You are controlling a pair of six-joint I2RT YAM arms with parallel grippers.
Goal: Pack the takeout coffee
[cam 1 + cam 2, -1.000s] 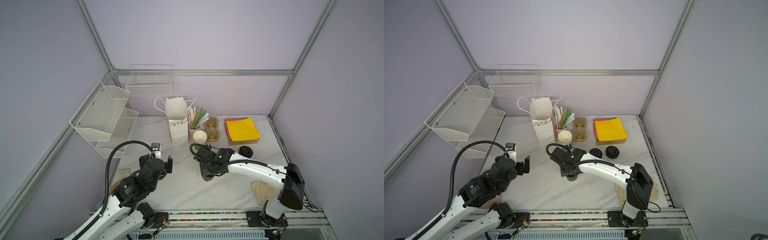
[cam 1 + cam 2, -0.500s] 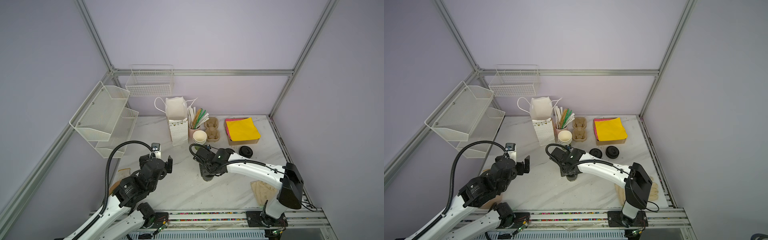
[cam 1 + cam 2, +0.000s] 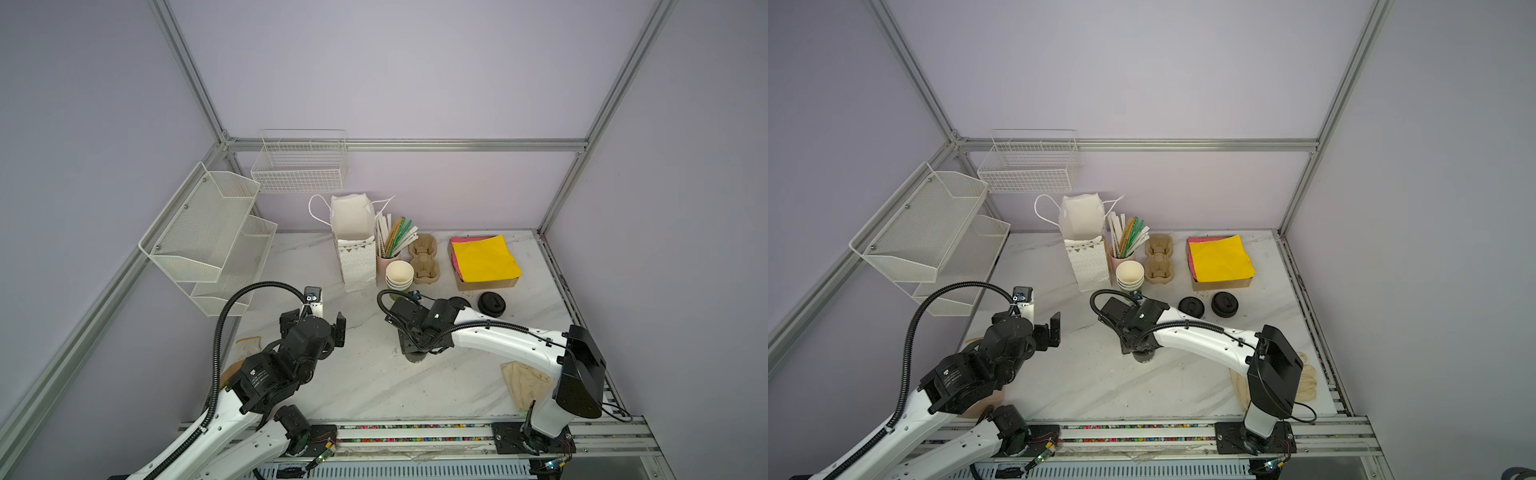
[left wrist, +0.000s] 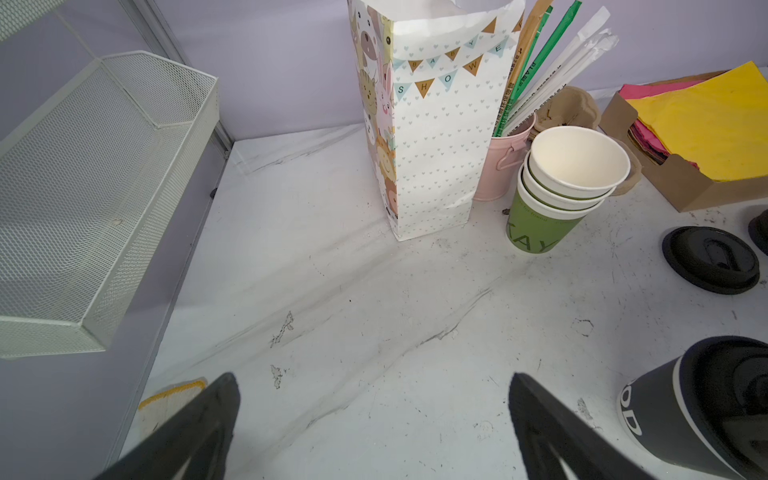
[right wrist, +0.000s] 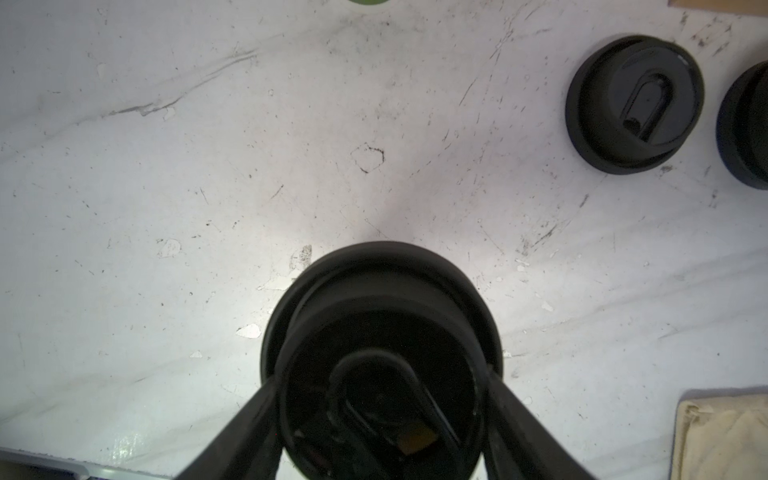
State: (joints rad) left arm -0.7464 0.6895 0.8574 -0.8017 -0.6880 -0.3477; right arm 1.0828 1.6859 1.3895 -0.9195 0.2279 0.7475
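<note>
The takeout coffee (image 5: pixel 382 286), a dark-looking cup with a black round lid, stands upright on the marble table in both top views (image 3: pixel 415 356) (image 3: pixel 1144 357). My right gripper (image 5: pixel 380 378) reaches down over it, its two fingers pressed against opposite sides of the lid. The left wrist view shows the same cup (image 4: pixel 706 411) at the edge, with white letters on its side. My left gripper (image 4: pixel 374 380) hovers wide open above bare table, left of the cup, holding nothing (image 3: pixel 313 322). A white patterned paper bag (image 3: pixel 353 245) stands open at the back.
Beside the bag are a pink cup of straws (image 3: pixel 388 257), a nested stack of green cups (image 3: pixel 400 274), a pulp cup carrier (image 3: pixel 424 259) and a box of yellow napkins (image 3: pixel 484 262). Two loose black lids (image 3: pixel 1191 306) (image 3: pixel 1224 304) lie behind the right arm. White mesh shelves (image 3: pixel 208 232) hang on the left.
</note>
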